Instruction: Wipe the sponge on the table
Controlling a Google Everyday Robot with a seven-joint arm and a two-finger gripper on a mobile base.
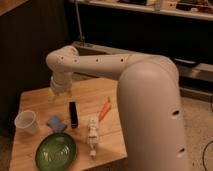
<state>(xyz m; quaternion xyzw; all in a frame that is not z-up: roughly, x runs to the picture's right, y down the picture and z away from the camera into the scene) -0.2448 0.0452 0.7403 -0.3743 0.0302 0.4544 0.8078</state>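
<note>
The small light-blue soft rectangular sponge [56,122] lies flat on the light wooden plank-grain table [38,104], nearer the camera than the gripper [60,94] and well below it. The gripper hangs over the table's far-left part with its two fingers spread and nothing between them. Just right of the sponge lies a black rectangular bar [73,114]. A translucent white plastic cup [26,121] stands left of the sponge, and a round green plate [56,151] sits nearest the camera. Further right lie an orange stick [104,111] and a pale bottle-like object [92,136].
</note>
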